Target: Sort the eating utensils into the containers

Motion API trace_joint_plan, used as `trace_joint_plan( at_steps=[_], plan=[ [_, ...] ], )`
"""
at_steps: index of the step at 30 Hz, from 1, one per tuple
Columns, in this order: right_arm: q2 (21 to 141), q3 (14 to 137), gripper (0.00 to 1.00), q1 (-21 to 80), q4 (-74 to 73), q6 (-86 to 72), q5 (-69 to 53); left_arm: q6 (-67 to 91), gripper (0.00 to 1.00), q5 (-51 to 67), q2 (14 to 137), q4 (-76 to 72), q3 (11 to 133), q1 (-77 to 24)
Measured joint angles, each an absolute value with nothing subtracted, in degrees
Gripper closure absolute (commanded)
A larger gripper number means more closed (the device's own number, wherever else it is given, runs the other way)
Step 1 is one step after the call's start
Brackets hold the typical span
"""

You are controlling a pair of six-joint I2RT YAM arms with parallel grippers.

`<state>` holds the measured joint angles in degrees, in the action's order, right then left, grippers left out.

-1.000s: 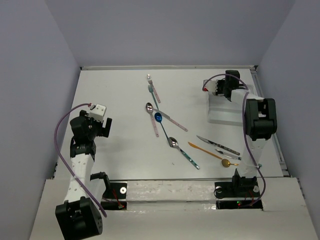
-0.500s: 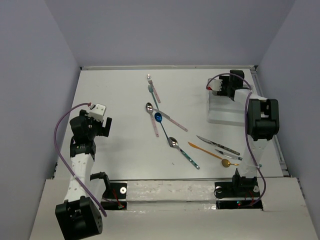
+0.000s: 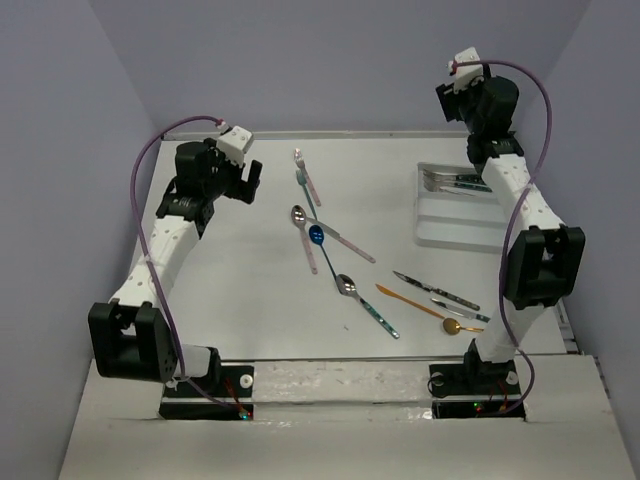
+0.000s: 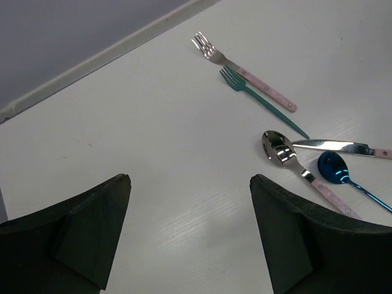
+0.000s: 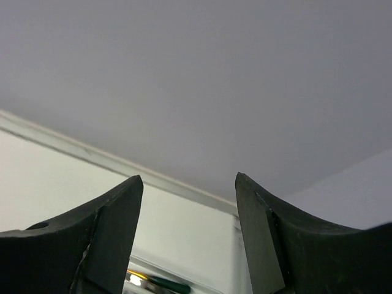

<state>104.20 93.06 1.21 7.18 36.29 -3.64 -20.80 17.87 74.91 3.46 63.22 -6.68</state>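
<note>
The left gripper (image 4: 190,236) hangs over the far left part of the table (image 3: 220,290) with its jaws spread wide and nothing between them; its dark fingers (image 4: 86,226) frame bare white tabletop. Just ahead of it lie a pink-handled fork (image 4: 245,73) and a teal fork (image 4: 263,101) side by side. Next to them are a pink-handled spoon (image 4: 300,171), a blue spoon (image 4: 343,176) and a knife (image 4: 331,146) whose blade tip lies near the pink-handled spoon's bowl. The right gripper (image 5: 187,239) is raised high at the far right, above the white tray (image 3: 470,228), its jaws likewise apart and empty, pointed at the back wall (image 5: 196,79). A few utensils (image 3: 450,181) lie in the tray's far compartment. The right wrist view catches only a green handle (image 5: 168,283) and a glint at its bottom edge, probably those same pieces. On the table nearer the arms' bases lie a teal-handled spoon (image 3: 366,304), an orange knife (image 3: 405,300), a dark-handled knife (image 3: 436,289) and a gold spoon (image 3: 458,326) — all apart from the tray.
</note>
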Motion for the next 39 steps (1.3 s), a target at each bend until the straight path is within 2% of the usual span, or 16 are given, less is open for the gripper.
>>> trace_joint_plan(
  at_steps=[4, 7, 12, 15, 19, 27, 39],
  plan=[
    [102.74, 100.07, 0.34, 8.16, 3.60, 20.36, -4.80, -17.67, 0.05, 17.50, 78.37, 4.95, 63.94, -6.59],
    [107.15, 108.60, 0.34, 16.32, -2.13, 13.98, -5.41, -17.21, 0.03, 15.33, 78.50, 6.09, 62.37, -6.37],
    [125.45, 125.54, 0.34, 29.56, -12.19, 8.86, -5.41, -17.65, 0.01, 11.38, 74.96, 6.09, 56.27, -5.87],
    [135.68, 130.87, 0.35, 33.06, -18.33, 7.40, -5.10, -18.39, 0.01, 9.69, 70.08, 5.87, 51.27, -5.17],
    [144.88, 132.84, 0.40, 34.28, -25.10, 6.90, -3.92, -19.57, 0.01, 7.99, 64.93, 4.45, 46.72, -4.16],
    [148.22, 135.13, 0.49, 34.11, -28.71, 6.13, 0.27, -20.73, 0.01, 6.85, 63.77, 2.63, 42.61, -3.62],
    [150.74, 137.91, 0.49, 34.13, -28.56, 6.20, 2.61, -21.69, 0.01, 6.87, 60.60, 0.08, 41.54, -3.62]
  ],
)
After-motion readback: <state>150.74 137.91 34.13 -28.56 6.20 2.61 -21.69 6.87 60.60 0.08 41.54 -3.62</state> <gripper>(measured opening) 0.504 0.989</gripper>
